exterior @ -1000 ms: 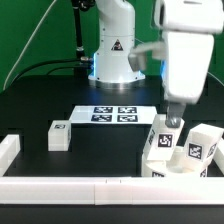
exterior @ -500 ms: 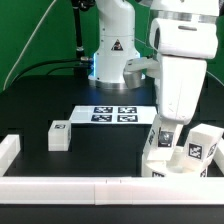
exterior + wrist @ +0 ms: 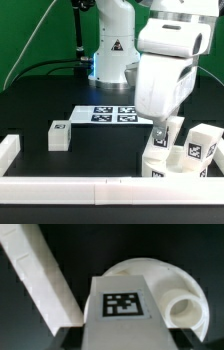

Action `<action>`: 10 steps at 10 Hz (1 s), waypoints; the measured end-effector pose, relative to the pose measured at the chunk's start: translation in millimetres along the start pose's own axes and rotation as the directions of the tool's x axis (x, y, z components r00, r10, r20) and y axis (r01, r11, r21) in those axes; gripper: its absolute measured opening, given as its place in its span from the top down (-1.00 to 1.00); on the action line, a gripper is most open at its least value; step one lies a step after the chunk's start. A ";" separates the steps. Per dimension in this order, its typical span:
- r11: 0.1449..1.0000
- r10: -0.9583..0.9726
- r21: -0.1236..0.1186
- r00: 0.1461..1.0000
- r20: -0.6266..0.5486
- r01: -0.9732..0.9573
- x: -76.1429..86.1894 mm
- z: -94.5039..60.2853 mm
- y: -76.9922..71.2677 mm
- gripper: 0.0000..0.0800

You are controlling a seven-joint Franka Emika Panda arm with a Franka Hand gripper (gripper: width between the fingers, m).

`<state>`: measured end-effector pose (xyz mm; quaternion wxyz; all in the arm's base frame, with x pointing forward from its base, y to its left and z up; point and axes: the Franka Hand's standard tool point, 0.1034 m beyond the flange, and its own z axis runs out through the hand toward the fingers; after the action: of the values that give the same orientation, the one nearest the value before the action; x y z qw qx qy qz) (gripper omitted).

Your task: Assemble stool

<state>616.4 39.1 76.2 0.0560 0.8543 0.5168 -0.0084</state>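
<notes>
A white leg block (image 3: 122,303) with a square black-and-white tag fills the wrist view. My gripper (image 3: 126,335) is shut on it, and its dark fingers (image 3: 72,339) press flush against both sides. In the exterior view the gripper (image 3: 161,133) reaches down onto that leg (image 3: 171,131) at the right. The leg stands against the round white seat (image 3: 168,166), which also shows behind it in the wrist view (image 3: 170,277). A second leg (image 3: 201,146) stands just to the right, and a third leg (image 3: 58,135) sits alone at the exterior view's left.
The marker board (image 3: 110,113) lies in the middle in front of the robot base. A long white border bar (image 3: 90,188) runs along the front and another piece (image 3: 8,150) stands at the left. A border bar (image 3: 40,274) lies close beside the held leg.
The arm has swung toward the exterior view's left and lowered over the leg. The jaws have closed from wide open onto the leg's sides.
</notes>
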 end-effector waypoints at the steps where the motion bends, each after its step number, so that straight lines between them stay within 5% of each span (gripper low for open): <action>1: 0.998 0.057 0.002 0.998 -0.002 -0.057 -0.4 0.7 0.8 0.16; 3: 0.962 0.271 -0.010 0.962 -0.035 -0.272 1.8 0.8 6.3 0.16; 5: 0.836 0.548 0.015 0.835 -0.045 -0.548 8.6 0.0 3.6 0.16; 8: 0.495 0.865 0.156 0.501 -0.001 -0.855 17.7 1.8 9.2 0.16; 10: 0.365 0.927 0.172 0.374 0.020 -0.915 19.3 1.9 9.7 0.16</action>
<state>634.1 51.5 73.8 -0.0355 0.9980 -0.0486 0.0188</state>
